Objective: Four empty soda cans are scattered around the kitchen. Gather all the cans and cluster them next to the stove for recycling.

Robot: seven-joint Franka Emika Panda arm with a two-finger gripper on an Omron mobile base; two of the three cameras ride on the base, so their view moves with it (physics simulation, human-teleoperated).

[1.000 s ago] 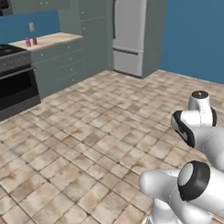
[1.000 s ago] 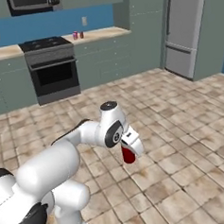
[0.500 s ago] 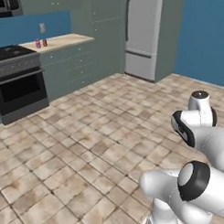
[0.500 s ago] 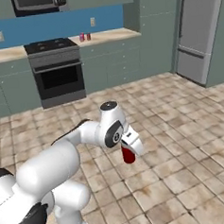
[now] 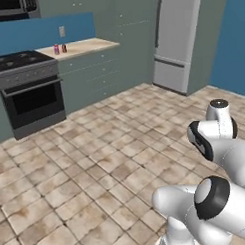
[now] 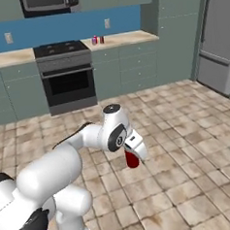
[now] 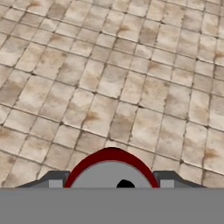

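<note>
The floor (image 5: 96, 165) under me was brown and beige stone tile, mottled, laid in a diagonal grid with dark grout lines. Blue walls rose behind grey-green cabinets (image 6: 128, 67), flat-fronted and matt. The stove (image 6: 65, 72) stood against the far wall, black on top with a steel front and a dark oven window, and a microwave (image 6: 48, 2) hung above it. Just beside the stove, the pale marble tabletop (image 6: 126, 37) carried two small upright soda cans (image 6: 97, 40), close together. A tall, smooth grey refrigerator (image 5: 176, 37) stood farther along.

My tool (image 6: 133, 157) hung over the open floor, well apart from the stove, closed on a red soda can (image 6: 132, 160). In the hand view that can's round silvery top with its dark red rim (image 7: 110, 168) sat snug between my two dark fingertips (image 7: 51, 180).
</note>
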